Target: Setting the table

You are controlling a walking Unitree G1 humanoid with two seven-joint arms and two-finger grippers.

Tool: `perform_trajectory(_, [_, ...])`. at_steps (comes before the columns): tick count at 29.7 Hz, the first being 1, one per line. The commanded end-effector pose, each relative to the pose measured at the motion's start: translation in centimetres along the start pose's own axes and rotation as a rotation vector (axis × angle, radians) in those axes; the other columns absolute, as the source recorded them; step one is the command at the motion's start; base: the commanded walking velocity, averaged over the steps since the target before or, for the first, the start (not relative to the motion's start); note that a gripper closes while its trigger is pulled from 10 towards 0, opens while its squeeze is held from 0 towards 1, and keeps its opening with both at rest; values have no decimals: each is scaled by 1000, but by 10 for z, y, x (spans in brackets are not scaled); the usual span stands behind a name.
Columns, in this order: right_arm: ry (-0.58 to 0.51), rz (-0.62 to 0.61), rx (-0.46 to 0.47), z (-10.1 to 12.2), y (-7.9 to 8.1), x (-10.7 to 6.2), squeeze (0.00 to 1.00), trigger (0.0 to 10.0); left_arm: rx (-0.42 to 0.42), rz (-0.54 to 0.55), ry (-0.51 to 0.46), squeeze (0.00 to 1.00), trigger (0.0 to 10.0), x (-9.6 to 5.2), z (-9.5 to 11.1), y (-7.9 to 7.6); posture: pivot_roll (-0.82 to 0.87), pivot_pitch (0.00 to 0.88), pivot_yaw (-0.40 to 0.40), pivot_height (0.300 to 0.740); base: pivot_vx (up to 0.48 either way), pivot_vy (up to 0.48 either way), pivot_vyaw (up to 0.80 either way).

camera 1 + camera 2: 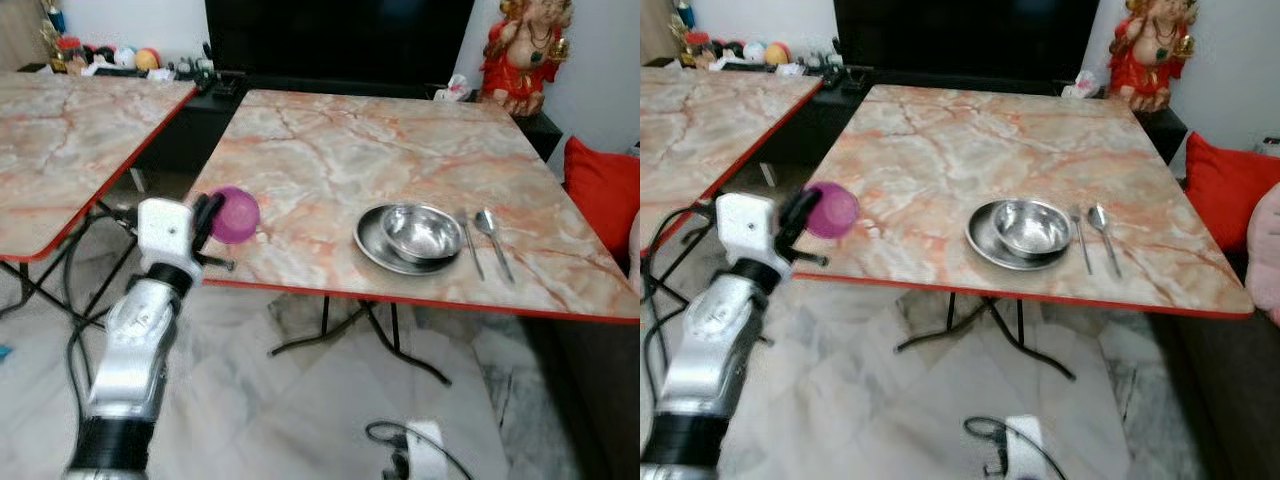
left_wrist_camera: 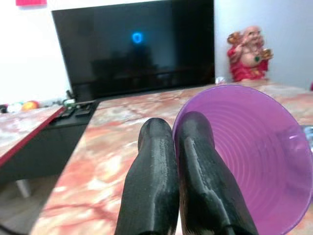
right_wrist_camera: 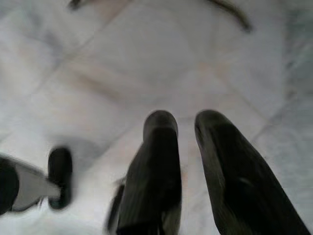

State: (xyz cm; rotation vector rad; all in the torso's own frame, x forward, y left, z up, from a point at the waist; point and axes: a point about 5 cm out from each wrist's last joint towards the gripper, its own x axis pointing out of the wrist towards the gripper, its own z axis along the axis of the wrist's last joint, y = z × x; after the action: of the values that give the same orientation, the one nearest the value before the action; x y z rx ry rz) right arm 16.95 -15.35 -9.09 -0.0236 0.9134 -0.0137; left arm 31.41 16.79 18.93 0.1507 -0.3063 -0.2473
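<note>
Left gripper (image 1: 215, 222) sat at centre-left of the head view, its two black fingers (image 2: 195, 161) pressed together on the rim of a purple ribbed plastic cup (image 1: 235, 214), one finger inside and one outside. The rim pinch probably kept the cup mouth clear and left the base free for setting down. The cup was tilted on its side, mouth toward the wrist camera, and empty (nothing visible inside). It hung over the near left corner of the marble-patterned table with a red edge (image 1: 330, 150); it was clear of the top.

Centre-right of the frame, a round steel plate (image 1: 372, 247) held a shiny steel bowl (image 1: 420, 232), which looked empty. Just to the right lay a steel fork and spoon, side by side, handles toward the near edge, like a place setting missing only its cup.

Right gripper (image 3: 188, 171) hung idle over pale floor tiles (image 3: 122, 68), fingers slightly apart, holding nothing.
</note>
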Motion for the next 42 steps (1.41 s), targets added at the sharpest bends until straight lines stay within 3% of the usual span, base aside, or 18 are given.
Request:
perform_trajectory(1, [-17, 14, 14, 4, 7, 1, 0, 10000, 19, 1, 11, 0, 10000, -1, -1, 5, 152, 0, -63, 740, 0, -281, 0])
perform_trajectory(11, [-19, 16, 20, 4, 9, 1, 0, 10000, 2, -13, 36, 0, 10000, -2, -4, 7, 154, 0, -60, 740, 0, -219, 0])
perform_trajectory(13, [-19, 15, 20, 4, 9, 1, 0, 10000, -67, -19, 53, 0, 10000, -2, -7, 6, 153, 0, -59, 740, 0, 0, 0])
perform_trajectory(19, [-20, 15, 20, 4, 8, 1, 0, 10000, -132, -3, 46, 0, 10000, -2, -5, 8, 153, 0, -61, 740, 0, 0, 0])
perform_trajectory(31, [-13, 12, 26, 4, 8, 1, 0, 10000, -135, 19, 42, 0, 10000, 1, 0, 13, 153, 0, -62, 740, 0, 0, 0])
perform_trajectory(42, [-9, 18, 5, 4, 8, 1, 0, 10000, -177, 38, 20, 0, 10000, 2, 4, 17, 153, 0, -63, 740, 274, 0, -328])
